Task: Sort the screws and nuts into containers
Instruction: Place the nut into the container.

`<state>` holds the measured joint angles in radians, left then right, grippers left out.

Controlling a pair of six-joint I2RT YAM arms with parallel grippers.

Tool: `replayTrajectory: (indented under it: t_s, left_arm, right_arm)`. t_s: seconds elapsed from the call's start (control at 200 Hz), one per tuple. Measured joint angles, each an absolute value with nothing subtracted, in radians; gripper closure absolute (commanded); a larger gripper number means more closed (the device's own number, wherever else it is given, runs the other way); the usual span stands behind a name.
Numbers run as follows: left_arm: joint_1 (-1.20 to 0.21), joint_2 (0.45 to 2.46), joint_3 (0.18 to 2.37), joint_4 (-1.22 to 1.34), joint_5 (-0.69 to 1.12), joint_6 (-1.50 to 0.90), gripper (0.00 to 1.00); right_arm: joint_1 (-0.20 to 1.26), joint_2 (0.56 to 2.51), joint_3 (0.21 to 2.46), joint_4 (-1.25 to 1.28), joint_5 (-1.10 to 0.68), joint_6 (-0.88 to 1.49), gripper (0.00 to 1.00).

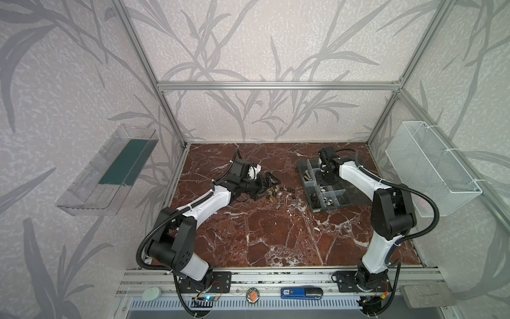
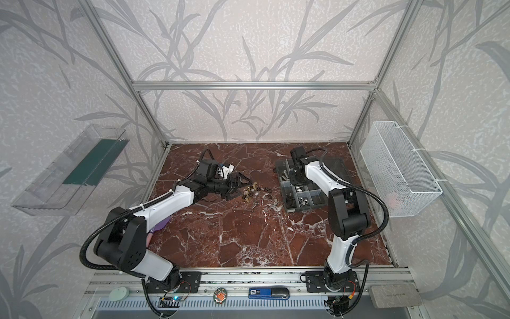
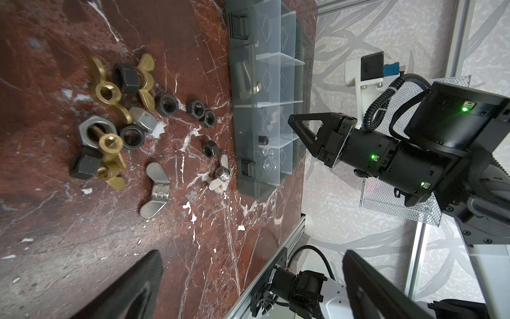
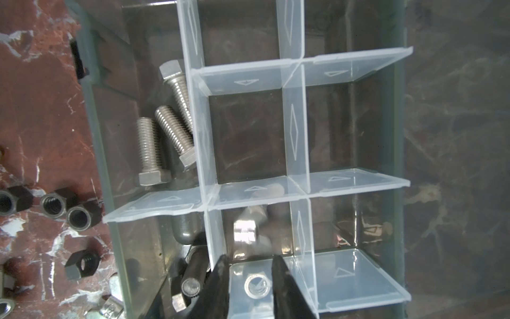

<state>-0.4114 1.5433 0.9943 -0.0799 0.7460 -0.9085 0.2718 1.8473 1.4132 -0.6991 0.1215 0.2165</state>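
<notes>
Far left, on wall: clear plastic bin (image 1: pixel 110 168) w/ green strip, off the red-brown marbled stone-look desk (image 1: pixel 276 240).

Left hand (image 3: pixel 249 265) well above desk, black fingers spread wide, nothing between them, just beside the loose pile.

Small metal screws and nuts (image 1: pixel 276 193) mid-desk, btwn left hand and box:
- brass wing nuts (image 3: pixel 110 91)
- dark hex nuts (image 3: pixel 197 107)
- silver wing nuts (image 3: pixel 156 190)

Some touching, some apart. Wide bare desk toward front edge; only a narrow strip btwn pile and box.

Right of centre: flat dark grey plastic organizer box (image 1: pixel 303 168), translucent dividers, smoky lid open. Three threaded silver bolts (image 4: pixel 165 132) in an edge compartment. Shiny silver nut (image 4: pixel 242 230), blurred, in a middle one.

Right hand (image 4: pixel 249 262) straight above that compartment, fingertips slightly parted, nothing seen clamped.

Far right, on wall: white wire-mesh basket (image 1: pixel 430 168).
</notes>
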Motion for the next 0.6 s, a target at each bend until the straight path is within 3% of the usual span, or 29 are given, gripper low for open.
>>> replayTrajectory:
  t_s: [0.42,0.6]
  left_arm:
    - [-0.411,1.543,0.998,-0.103,0.735,-0.897,0.0]
    - [-0.409,1.541,0.998,-0.105,0.733,-0.894,0.01]
  right_arm:
    - [0.29,1.823,1.419,-0.704,0.104,0.215,0.6]
    - [0.393,1.798,1.478,-0.707,0.105,0.21,0.57]
